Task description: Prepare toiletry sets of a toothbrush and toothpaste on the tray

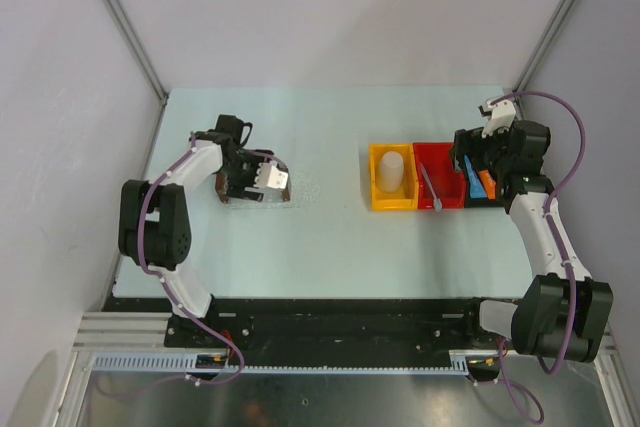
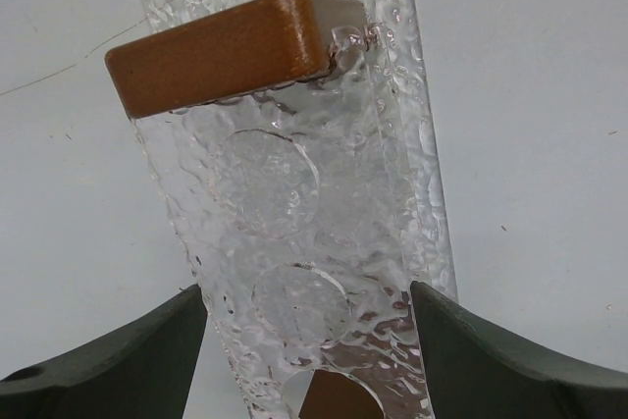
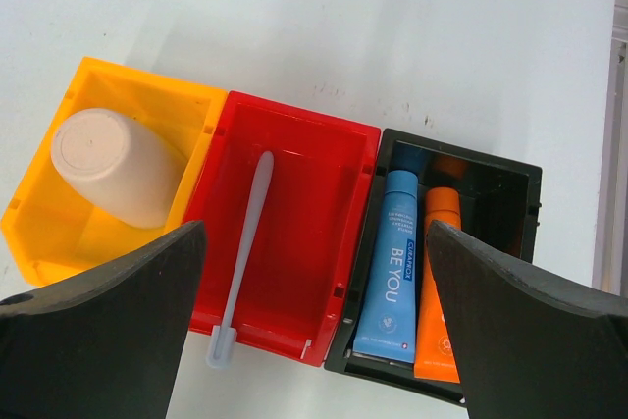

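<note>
The clear tray [image 2: 294, 193] with a brown wooden block [image 2: 216, 56] at its far end fills the left wrist view. My left gripper [image 2: 306, 340] straddles it, one dark finger against each long side, shut on the tray [image 1: 252, 192] at the table's left. My right gripper [image 3: 316, 242] hangs open above the bins with nothing between its fingers. A whitish toothbrush [image 3: 245, 242] lies in the red bin [image 3: 314, 134], its head poking over the near rim. The blue toothpaste [image 3: 392, 272] and orange toothpaste [image 3: 439, 282] lie side by side in the black bin [image 3: 491, 169].
A yellow bin [image 3: 118, 71] left of the red one holds a beige cup [image 3: 113, 164] on its side. The three bins stand in a row at the table's right [image 1: 415, 152]. Grey walls close in the table's back and sides.
</note>
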You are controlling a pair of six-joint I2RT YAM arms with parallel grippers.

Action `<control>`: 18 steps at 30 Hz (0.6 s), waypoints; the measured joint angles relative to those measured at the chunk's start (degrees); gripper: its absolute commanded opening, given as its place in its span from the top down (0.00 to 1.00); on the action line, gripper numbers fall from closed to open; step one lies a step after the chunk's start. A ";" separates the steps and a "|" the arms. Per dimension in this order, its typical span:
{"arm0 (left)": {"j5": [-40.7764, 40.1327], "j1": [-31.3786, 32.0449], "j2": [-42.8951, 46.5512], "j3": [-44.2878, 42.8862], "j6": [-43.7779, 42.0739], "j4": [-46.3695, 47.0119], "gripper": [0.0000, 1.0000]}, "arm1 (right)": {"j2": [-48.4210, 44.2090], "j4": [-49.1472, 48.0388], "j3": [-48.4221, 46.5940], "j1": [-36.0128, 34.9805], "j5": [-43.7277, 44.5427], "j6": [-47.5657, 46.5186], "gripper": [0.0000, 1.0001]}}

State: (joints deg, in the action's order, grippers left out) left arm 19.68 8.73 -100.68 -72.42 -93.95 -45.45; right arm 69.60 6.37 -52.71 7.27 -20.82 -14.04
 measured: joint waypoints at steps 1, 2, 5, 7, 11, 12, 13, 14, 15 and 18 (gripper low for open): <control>0.00 0.02 0.02 0.02 0.00 0.02 0.14 | 0.00 0.00 0.00 0.00 0.00 -0.02 0.00; 0.00 0.02 0.07 0.11 -0.02 0.11 0.14 | 0.00 0.00 0.00 0.00 0.00 -0.02 0.00; -0.04 0.04 0.20 0.37 -0.17 0.39 0.15 | 0.00 0.00 0.00 0.04 0.00 0.00 0.00; -0.07 0.04 0.20 0.39 -0.20 0.39 0.14 | 0.00 0.00 0.00 0.09 0.00 -0.02 0.00; -0.13 0.04 0.20 0.39 -0.17 0.42 0.14 | 0.00 0.02 0.00 0.09 -0.02 -0.02 0.00; -0.17 0.04 0.20 0.39 -0.17 0.42 0.14 | 0.00 0.02 0.00 0.09 -0.02 -0.02 0.00; -0.20 0.04 0.20 0.39 -0.20 0.42 0.14 | 0.00 0.00 0.00 0.11 -0.02 0.00 0.00; -0.20 0.04 0.20 0.39 -0.20 0.42 0.15 | 0.00 0.02 0.00 0.11 0.00 0.00 0.00; -0.20 0.04 0.20 0.39 -0.17 0.42 0.15 | 0.00 0.02 0.00 0.11 -0.02 -0.02 0.00; -0.11 0.04 0.20 0.39 -0.15 0.42 0.16 | 0.00 0.02 0.00 0.11 -0.02 -0.02 0.00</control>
State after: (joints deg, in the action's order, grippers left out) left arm 19.57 8.78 -100.49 -72.03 -94.11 -45.04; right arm 69.60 6.39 -52.71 7.38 -20.84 -14.06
